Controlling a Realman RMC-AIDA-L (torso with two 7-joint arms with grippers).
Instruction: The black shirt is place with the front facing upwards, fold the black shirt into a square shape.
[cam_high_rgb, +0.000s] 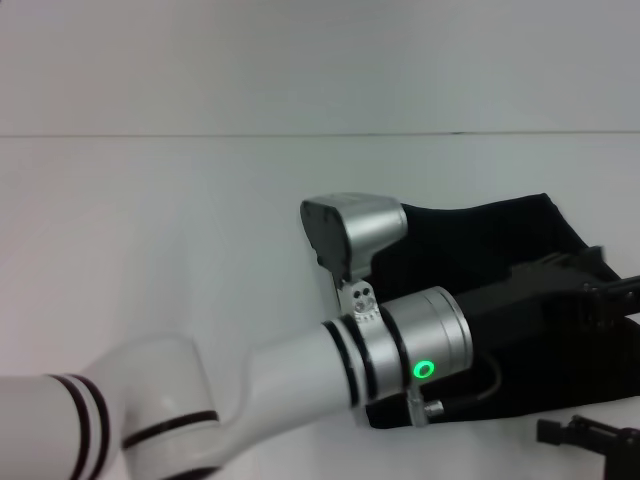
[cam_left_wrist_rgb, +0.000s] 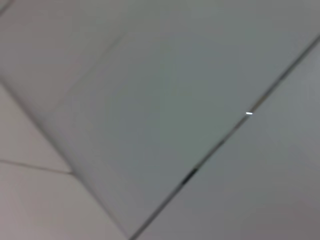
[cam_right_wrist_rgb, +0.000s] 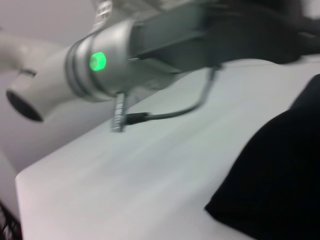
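Near the tabletop's (cam_high_rgb: 180, 230) right edge, your left claw (cam_high_rgb: 600, 295) reaches over the black shirt (cam_high_rgb: 480, 240) — grip unreadable — and could drag folded layers askew.

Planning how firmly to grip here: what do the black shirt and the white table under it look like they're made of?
The black shirt looks like soft matte woven or knit fabric: it bunches in loose rounded folds with no shine. The white table seems a hard, smooth, faintly glossy board, perhaps laminate; the exact material is unclear. The left gripper reaches over the shirt; the right gripper is at the lower right.
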